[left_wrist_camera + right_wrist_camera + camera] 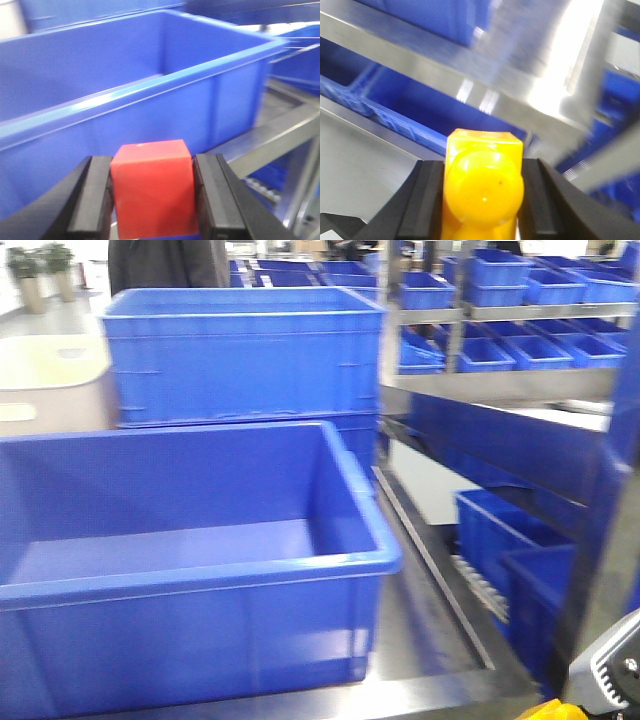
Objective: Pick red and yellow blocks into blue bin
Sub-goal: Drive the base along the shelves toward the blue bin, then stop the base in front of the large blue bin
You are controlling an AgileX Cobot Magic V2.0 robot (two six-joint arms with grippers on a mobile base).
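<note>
My left gripper [153, 200] is shut on the plain red cube [152, 187], held in front of the outer wall of the blue bin [150, 95]. In the front view the blue bin [190, 575] fills the lower left, wide, with sloping walls and a rolled rim; its visible floor is bare. My right gripper [482, 200] is shut on the yellow studded brick [482, 185], studs facing the camera, out over a steel surface to the right of the bin. A sliver of that yellow brick [555, 710] and the right arm [610, 670] show at the front view's bottom right corner.
A ribbed straight-walled blue crate [240, 355] stands behind the bin, with a cream bin [50, 385] to its left. Steel shelving [520, 310] with many small blue trays rises at the right. A steel rail [430, 560] runs beside the bin. A person [165, 265] stands behind.
</note>
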